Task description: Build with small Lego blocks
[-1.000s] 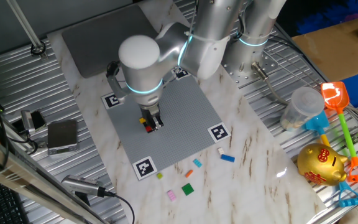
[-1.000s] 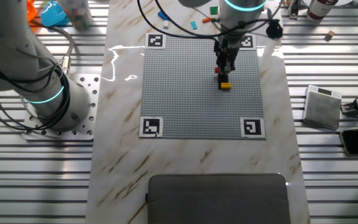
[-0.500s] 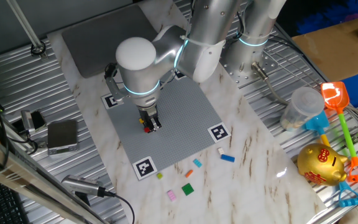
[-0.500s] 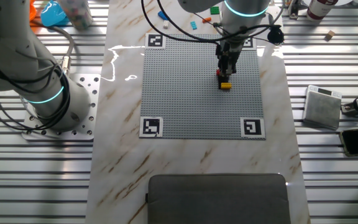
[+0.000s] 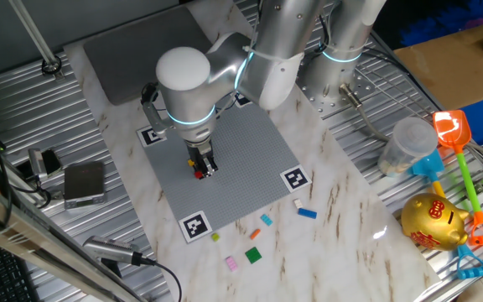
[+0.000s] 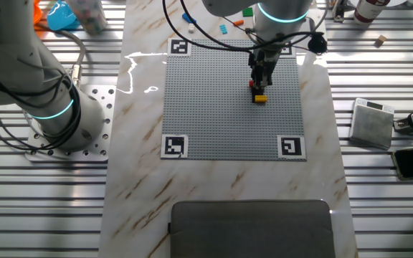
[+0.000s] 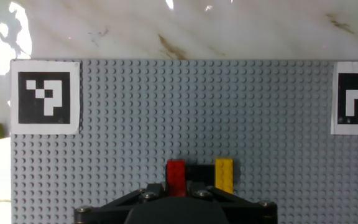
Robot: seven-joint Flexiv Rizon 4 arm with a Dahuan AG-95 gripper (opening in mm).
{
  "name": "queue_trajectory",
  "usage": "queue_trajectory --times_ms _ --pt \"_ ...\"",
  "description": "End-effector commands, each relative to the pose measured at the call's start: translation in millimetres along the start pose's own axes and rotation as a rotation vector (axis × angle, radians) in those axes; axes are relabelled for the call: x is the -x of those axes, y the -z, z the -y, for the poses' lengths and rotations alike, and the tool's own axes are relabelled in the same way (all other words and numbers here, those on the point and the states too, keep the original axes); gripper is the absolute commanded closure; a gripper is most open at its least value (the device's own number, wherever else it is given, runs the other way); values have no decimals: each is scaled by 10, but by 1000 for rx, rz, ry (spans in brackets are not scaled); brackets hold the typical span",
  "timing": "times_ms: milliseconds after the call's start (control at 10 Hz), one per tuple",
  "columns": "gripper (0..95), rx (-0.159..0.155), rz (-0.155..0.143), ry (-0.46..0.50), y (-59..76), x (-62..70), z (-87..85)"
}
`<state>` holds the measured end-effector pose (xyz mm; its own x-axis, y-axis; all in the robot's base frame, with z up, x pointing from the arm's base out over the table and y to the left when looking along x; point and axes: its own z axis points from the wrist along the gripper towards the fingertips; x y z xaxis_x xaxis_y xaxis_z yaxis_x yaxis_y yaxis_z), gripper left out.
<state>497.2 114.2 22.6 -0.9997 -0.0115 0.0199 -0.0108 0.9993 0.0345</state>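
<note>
The gripper (image 6: 262,77) hangs low over the grey studded plate (image 6: 214,107), right above a short row of bricks pressed onto it: a red brick (image 7: 176,176), a black brick (image 7: 199,173) and a yellow brick (image 7: 224,175), side by side and touching. The hand view shows only the base of the fingers, so it is not possible to tell whether they stand wide or narrow, or whether they grip the red brick.

More loose bricks lie on the bench beyond one edge of the plate: a blue brick (image 5: 308,213), an orange brick (image 5: 256,232), a green brick (image 5: 253,256), a pink brick (image 5: 231,263) and a small yellow-green brick (image 5: 215,237).

These bricks are probably very light, hard and smooth, so they could slip or tip under a loose pinch. The best hold is likely across two flat opposite side walls, low enough to keep the piece square, with the studs left free. Seating one on the plate would call for a straight downward press.
</note>
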Motion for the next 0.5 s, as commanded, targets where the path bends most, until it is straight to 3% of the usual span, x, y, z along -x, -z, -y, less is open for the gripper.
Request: queue_trajectory --times_ms 100,500 --pt "950 13 0 1 -1 -6 -8" --pt "950 20 -4 14 -9 -10 -11"
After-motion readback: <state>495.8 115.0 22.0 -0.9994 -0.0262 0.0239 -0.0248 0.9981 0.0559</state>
